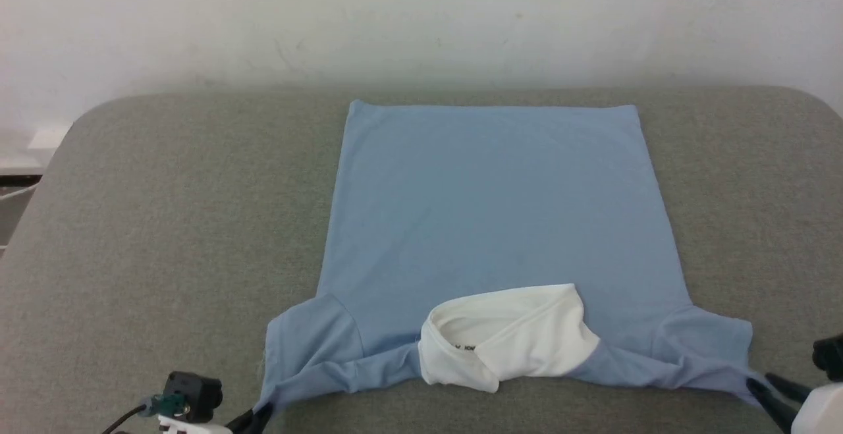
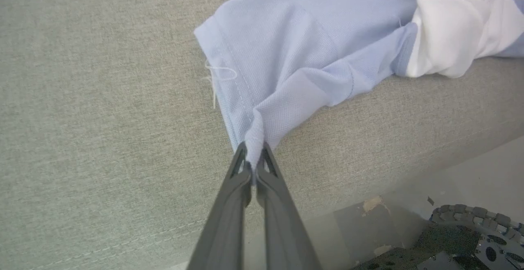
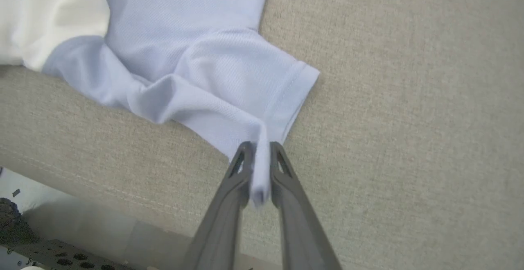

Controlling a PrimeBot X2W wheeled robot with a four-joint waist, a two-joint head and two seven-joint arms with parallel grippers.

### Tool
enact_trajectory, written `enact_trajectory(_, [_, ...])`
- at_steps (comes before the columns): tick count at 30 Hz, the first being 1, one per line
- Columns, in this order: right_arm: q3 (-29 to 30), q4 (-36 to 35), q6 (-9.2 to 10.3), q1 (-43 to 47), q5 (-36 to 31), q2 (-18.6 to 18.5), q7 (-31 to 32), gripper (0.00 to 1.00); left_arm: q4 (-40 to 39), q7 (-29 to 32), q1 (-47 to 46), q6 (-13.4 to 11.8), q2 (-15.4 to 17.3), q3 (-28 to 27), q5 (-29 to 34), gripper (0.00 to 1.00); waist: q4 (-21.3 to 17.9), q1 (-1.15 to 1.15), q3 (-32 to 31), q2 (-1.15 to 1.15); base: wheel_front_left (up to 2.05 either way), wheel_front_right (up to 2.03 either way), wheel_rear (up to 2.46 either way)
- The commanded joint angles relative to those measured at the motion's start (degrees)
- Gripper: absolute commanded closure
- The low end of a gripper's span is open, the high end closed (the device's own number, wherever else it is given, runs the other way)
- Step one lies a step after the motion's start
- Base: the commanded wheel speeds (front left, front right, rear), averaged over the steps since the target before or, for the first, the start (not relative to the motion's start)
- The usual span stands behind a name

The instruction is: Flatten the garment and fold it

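The garment [image 1: 494,210], a light blue short-sleeved shirt with a white collar [image 1: 507,342], lies flat on the grey table, collar toward me and hem at the far side. My left gripper [image 1: 258,414] is shut on the corner of the left sleeve [image 2: 262,81] near the table's front edge. In the left wrist view that gripper [image 2: 254,155] pinches a fold of the sleeve hem. My right gripper [image 1: 757,384] holds the tip of the right sleeve [image 3: 245,81]; in the right wrist view this gripper [image 3: 258,151] has cloth between its nearly closed fingers.
The grey fabric-covered table [image 1: 164,223] has rounded far corners and bare room left and right of the shirt. A white wall rises behind it. Below the front edge, floor and part of the robot's base [image 2: 462,237] show.
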State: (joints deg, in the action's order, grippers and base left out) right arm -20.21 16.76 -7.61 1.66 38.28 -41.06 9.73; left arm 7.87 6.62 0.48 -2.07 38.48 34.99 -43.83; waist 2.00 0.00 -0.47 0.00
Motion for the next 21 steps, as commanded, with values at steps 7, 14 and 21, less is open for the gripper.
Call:
enact_trajectory(7, [5.7,-4.4,0.12,-4.1,3.2,1.1,6.8,0.00,-7.3,1.1,-1.0,-2.7,-1.1,-1.2,-1.5,1.00,3.6,0.00,3.8,0.00,0.00,0.00,0.00])
enact_trajectory(14, [13.3,-8.2,0.12,-15.2,1.4,2.4,18.7,0.00,-18.3,2.1,-2.2,-6.8,-0.9,-1.7,0.6,1.00,9.2,0.00,12.9,0.00,0.00,0.00,0.00])
enact_trajectory(21, [17.5,-4.5,0.12,-28.6,-3.8,3.0,28.1,0.00,-24.0,1.6,-4.7,-8.8,-2.9,-1.3,3.1,1.00,14.0,0.00,21.7,0.00,0.00,0.00,0.00])
